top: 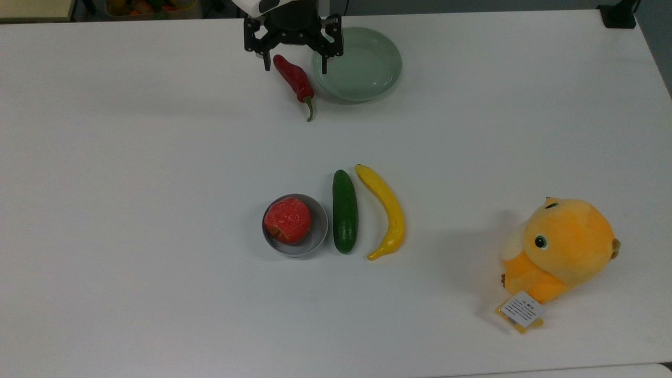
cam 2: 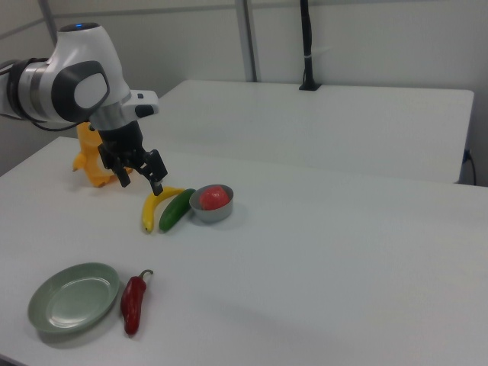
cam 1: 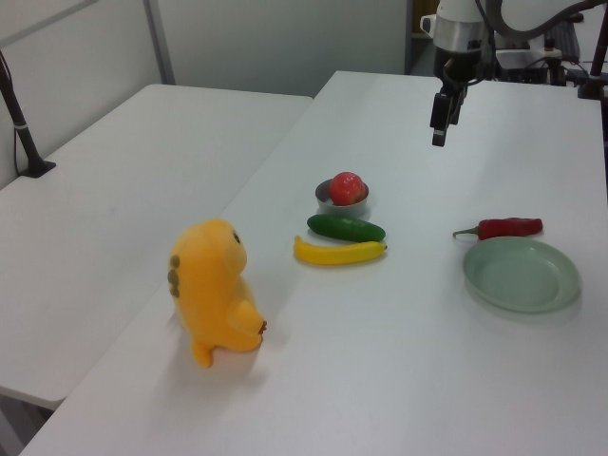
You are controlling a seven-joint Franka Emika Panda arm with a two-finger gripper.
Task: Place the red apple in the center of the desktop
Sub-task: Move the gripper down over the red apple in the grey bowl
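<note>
From the top view, the hand hangs spread and empty above the red chili beside the green plate, well apart from the red apple, which sits in the grey bowl. I'd say nothing is grasped yet; next it must travel to the bowl. The left view shows the white surface beside another table. The right view adds plain grey walls.

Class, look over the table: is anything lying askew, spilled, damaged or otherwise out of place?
No: the yellow plush toy sits upright in the top view, tag splayed out. The red apple sits neatly in the grey bowl; nothing looks spilled or damaged.
</note>
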